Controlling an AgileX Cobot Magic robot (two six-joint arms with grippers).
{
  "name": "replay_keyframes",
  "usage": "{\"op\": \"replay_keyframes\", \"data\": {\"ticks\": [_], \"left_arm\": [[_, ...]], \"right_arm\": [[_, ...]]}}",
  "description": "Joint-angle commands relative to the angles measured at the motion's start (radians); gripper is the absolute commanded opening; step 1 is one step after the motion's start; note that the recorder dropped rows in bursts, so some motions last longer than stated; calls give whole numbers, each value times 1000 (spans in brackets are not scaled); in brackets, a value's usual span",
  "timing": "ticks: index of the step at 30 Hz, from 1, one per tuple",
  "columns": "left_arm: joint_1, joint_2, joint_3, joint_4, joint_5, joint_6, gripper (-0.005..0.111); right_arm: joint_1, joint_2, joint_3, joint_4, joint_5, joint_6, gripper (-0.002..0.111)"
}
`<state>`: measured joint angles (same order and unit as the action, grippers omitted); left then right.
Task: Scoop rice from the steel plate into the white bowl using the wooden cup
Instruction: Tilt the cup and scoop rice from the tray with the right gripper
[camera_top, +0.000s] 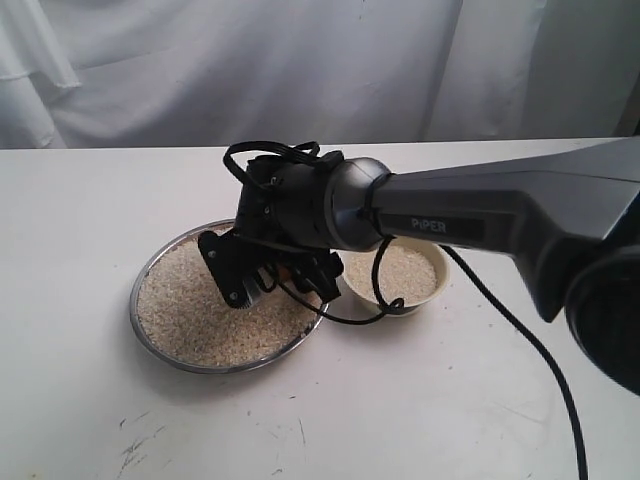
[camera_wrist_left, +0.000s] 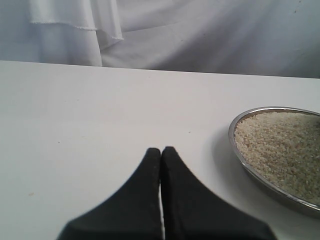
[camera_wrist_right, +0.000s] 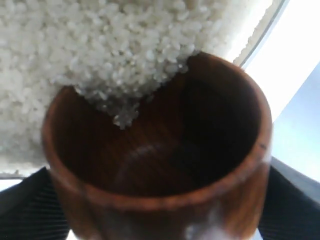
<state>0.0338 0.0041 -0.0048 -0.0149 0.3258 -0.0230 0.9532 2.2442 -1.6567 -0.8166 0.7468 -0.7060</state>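
My right gripper (camera_top: 268, 282) reaches in from the right and hangs low over the steel plate (camera_top: 140, 318), shut on the wooden cup (camera_wrist_right: 160, 170). The cup is tipped over with its mouth pushed into the rice (camera_wrist_right: 100, 45), and a few grains spill over its rim into the dark inside. In the exterior view only a sliver of the wooden cup (camera_top: 288, 268) shows between the black fingers. The white bowl (camera_top: 425, 303) stands just right of the plate and holds rice. My left gripper (camera_wrist_left: 161, 150) is shut and empty over bare table, with the steel plate (camera_wrist_left: 239, 152) off to one side.
The right arm's dark body (camera_top: 480, 225) crosses above the bowl, and its black cable (camera_top: 530, 350) trails over the table's right front. White cloth (camera_top: 300, 60) hangs behind the table. Faint scuff marks (camera_top: 135, 445) lie near the front left.
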Motion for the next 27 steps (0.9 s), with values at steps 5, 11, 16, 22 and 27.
{"op": "replay_keyframes", "data": {"ticks": [5,11,16,22,27], "left_arm": [[2,-4,5,-1,-7,-1,0],[2,-4,5,-1,-7,-1,0],[2,-4,5,-1,-7,-1,0],[2,-4,5,-1,-7,-1,0],[2,-4,5,-1,-7,-1,0]], "right_arm": [[23,6,-9,23,-19,-11,0],[41,8,-26,40,-20,-11,0],[56,9,-26,44,-17,-13,0],[77,9,-26,51,-17,-11,0],[83,9,-26,51,-41,-9,0]]}}
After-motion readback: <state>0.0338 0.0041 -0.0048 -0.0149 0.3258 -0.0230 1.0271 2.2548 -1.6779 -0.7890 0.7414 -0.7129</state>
